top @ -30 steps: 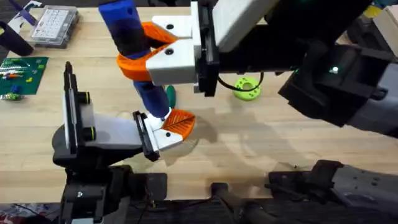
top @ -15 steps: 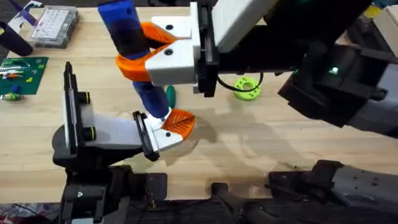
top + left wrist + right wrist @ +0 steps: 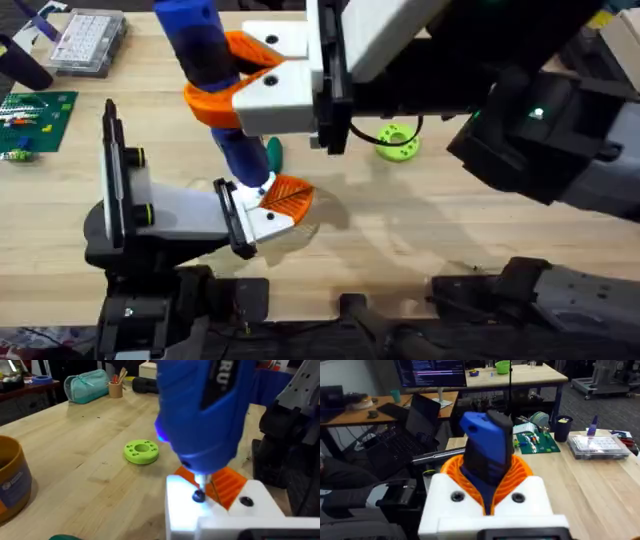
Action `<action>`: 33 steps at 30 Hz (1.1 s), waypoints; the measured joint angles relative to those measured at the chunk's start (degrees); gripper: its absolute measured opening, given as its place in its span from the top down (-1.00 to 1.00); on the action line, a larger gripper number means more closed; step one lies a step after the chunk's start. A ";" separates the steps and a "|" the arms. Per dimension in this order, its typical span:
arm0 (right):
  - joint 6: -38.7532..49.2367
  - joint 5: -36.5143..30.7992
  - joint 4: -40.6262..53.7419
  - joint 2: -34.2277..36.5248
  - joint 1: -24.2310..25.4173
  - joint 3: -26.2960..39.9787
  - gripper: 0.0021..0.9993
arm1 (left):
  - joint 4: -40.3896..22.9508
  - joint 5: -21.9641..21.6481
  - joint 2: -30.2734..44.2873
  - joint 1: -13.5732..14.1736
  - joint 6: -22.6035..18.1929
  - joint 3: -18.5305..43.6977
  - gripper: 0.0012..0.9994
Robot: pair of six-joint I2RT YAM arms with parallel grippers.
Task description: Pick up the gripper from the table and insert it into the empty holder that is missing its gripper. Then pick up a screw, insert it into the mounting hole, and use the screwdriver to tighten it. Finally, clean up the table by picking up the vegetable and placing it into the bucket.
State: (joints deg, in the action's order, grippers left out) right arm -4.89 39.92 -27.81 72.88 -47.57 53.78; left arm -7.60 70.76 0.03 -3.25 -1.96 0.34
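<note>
My right gripper (image 3: 225, 88) reaches across from the right and is shut on the blue screwdriver (image 3: 205, 50), which stands nearly upright. Its lit bit rests on a dark screw (image 3: 198, 496) in the white base of the small orange gripper (image 3: 285, 197). That gripper sits against the black plate at the tip of the white holder (image 3: 170, 215), which is the left arm's end. In the right wrist view the screwdriver (image 3: 487, 445) rises between orange pads (image 3: 515, 477). The dark green vegetable (image 3: 274, 153) peeks out behind the screwdriver. The orange bucket (image 3: 10, 480) stands farther off.
A light green ring disc (image 3: 397, 140) lies right of the screwdriver under the right arm. A clear parts box (image 3: 88, 40) and a green circuit board (image 3: 35, 118) sit at the far left. Bare wood lies in front of the holder's tip.
The right gripper and the screwdriver's top have stayed in place. The bit stays on the screw and the holder has not moved.
</note>
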 joint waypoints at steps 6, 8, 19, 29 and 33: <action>0.00 0.00 0.02 0.00 0.00 0.00 0.92 | 0.00 0.00 0.00 0.00 0.00 0.00 0.97; 0.00 0.00 0.12 0.00 0.00 0.00 0.91 | 0.00 0.00 0.02 0.00 0.00 -0.02 0.97; 0.11 0.00 -0.31 1.66 0.00 0.00 0.91 | -0.04 -0.02 0.02 0.00 0.44 0.00 0.97; 0.20 0.18 -0.29 1.77 -0.15 0.00 0.92 | -0.04 0.00 0.02 -0.11 1.53 -0.02 0.97; 0.15 -0.02 -0.05 1.77 -0.15 0.00 0.91 | -0.04 0.00 0.02 -0.11 1.27 0.00 0.97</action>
State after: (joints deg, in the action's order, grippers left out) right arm -4.73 39.90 -27.86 74.65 -47.72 53.78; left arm -7.64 70.76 0.05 -3.36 -0.69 0.34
